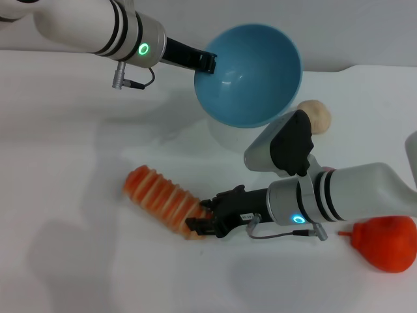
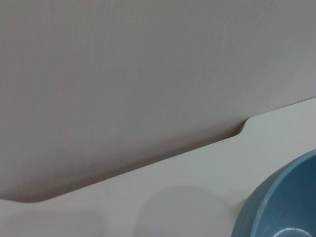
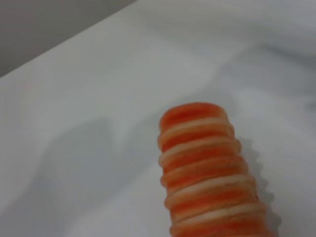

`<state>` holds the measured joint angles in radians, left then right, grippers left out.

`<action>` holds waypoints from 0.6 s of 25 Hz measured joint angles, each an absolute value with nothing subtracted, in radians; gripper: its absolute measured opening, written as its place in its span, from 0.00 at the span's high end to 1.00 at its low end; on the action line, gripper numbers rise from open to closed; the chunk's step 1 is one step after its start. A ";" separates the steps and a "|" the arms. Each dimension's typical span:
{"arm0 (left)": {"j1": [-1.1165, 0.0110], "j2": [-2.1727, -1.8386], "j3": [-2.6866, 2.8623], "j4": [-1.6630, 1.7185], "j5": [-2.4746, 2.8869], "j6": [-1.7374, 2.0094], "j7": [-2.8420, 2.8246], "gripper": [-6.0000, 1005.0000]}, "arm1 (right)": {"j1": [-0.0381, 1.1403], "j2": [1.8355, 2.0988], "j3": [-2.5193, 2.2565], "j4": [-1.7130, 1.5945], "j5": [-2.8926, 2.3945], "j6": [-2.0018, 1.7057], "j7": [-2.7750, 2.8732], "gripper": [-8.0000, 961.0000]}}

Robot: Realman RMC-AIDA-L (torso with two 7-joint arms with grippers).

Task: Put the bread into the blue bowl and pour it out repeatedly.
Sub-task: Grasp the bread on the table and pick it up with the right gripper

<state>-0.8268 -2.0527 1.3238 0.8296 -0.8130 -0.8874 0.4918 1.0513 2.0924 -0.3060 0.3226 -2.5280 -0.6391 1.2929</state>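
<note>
- On the white worktop, the long ridged loaf of bread with orange-and-cream stripes lies flat, one end pointing toward the robot's left, the other reaching the right gripper.
- We see the right gripper's black fingers closing around that nearer end of the loaf; they are not yet clamped on it, though the contact itself is partly hidden.
- Above and behind, the left gripper holds the round, smooth light-blue bowl by its rim, tilted so the empty hollow faces the camera and lifted off the worktop; the fingers appear pinched on the rim.
- We judge the loaf light and somewhat soft, likely foam or plastic; its ridges should give the fingers purchase. Held at one end, it may droop or swing, so a hold nearer the middle would carry it more steadily.
- The bowl looks stiff and slick, and a rim pinch could slip when it tips.
- A small round beige bun sits behind the right arm, and an orange pear-shaped toy lies near it.
- We see no brand, label or writing anywhere except a small printed label on the right gripper.
</note>
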 joint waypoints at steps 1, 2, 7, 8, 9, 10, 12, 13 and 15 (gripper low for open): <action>-0.827 -2.053 1.324 0.830 -0.813 -0.887 0.492 0.99 | 1.051 2.092 -0.305 0.323 -2.529 -0.634 1.293 0.47; -0.827 -2.052 1.324 0.830 -0.813 -0.887 0.492 0.99 | 1.051 2.092 -0.305 0.323 -2.529 -0.629 1.293 0.47; -0.826 -2.052 1.324 0.830 -0.813 -0.887 0.490 0.99 | 1.051 2.092 -0.300 0.325 -2.532 -0.614 1.287 0.48; -0.826 -2.052 1.324 0.830 -0.813 -0.886 0.490 0.99 | 1.051 2.092 -0.300 0.325 -2.532 -0.614 1.286 0.48; -0.825 -2.052 1.324 0.830 -0.813 -0.886 0.490 0.99 | 1.051 2.092 -0.300 0.324 -2.532 -0.614 1.286 0.48; -0.825 -2.052 1.324 0.830 -0.813 -0.886 0.490 0.99 | 1.050 2.092 -0.299 0.323 -2.532 -0.615 1.285 0.48; -0.824 -2.052 1.324 0.830 -0.813 -0.885 0.488 0.99 | 1.049 2.092 -0.298 0.320 -2.533 -0.620 1.284 0.50; -0.824 -2.052 1.324 0.830 -0.813 -0.884 0.488 0.99 | 1.049 2.092 -0.297 0.320 -2.533 -0.620 1.282 0.53; -0.823 -2.052 1.324 0.830 -0.813 -0.883 0.487 0.99 | 1.049 2.092 -0.295 0.320 -2.533 -0.623 1.271 0.58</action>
<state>-0.8230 -2.0524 1.3238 0.8300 -0.8130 -0.8831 0.4873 1.0489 2.0923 -0.2945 0.3196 -2.5333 -0.6228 1.2714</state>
